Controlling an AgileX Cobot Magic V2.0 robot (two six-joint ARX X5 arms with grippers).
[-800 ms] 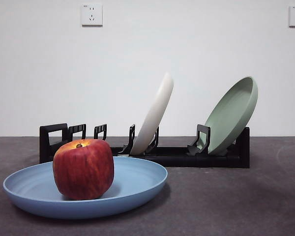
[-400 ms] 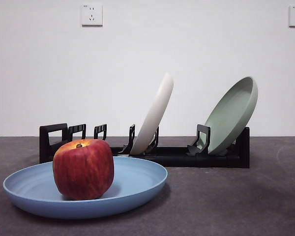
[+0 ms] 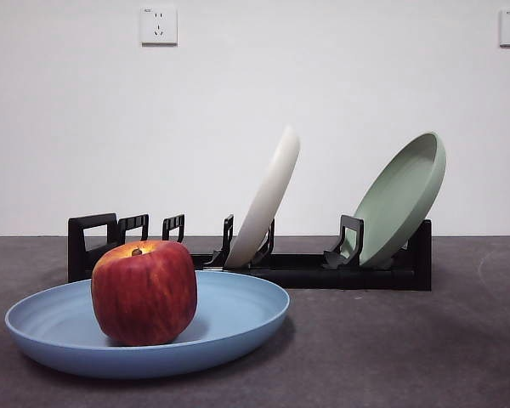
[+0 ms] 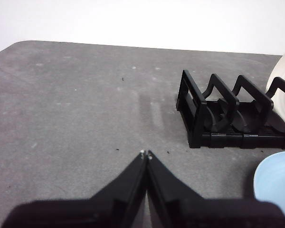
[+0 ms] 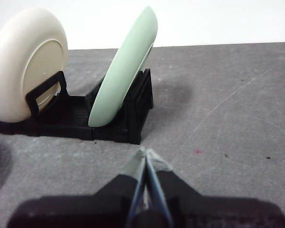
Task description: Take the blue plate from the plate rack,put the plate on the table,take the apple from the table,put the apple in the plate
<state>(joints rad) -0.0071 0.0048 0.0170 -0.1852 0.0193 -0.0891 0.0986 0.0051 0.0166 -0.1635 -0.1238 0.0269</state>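
The blue plate lies flat on the table at the front left. The red apple stands upright in it, at about its middle. The black plate rack stands behind, with its handle loop at the left end. The plate's edge and the rack's handle end show in the left wrist view. My left gripper is shut and empty above bare table, away from the rack's handle end. My right gripper is shut and empty, near the rack's other end. Neither arm shows in the front view.
A cream-white plate leans in the rack's middle and a sage-green plate leans at its right end. Both also show in the right wrist view, the cream plate and the green plate. Two wall sockets sit high on the white wall.
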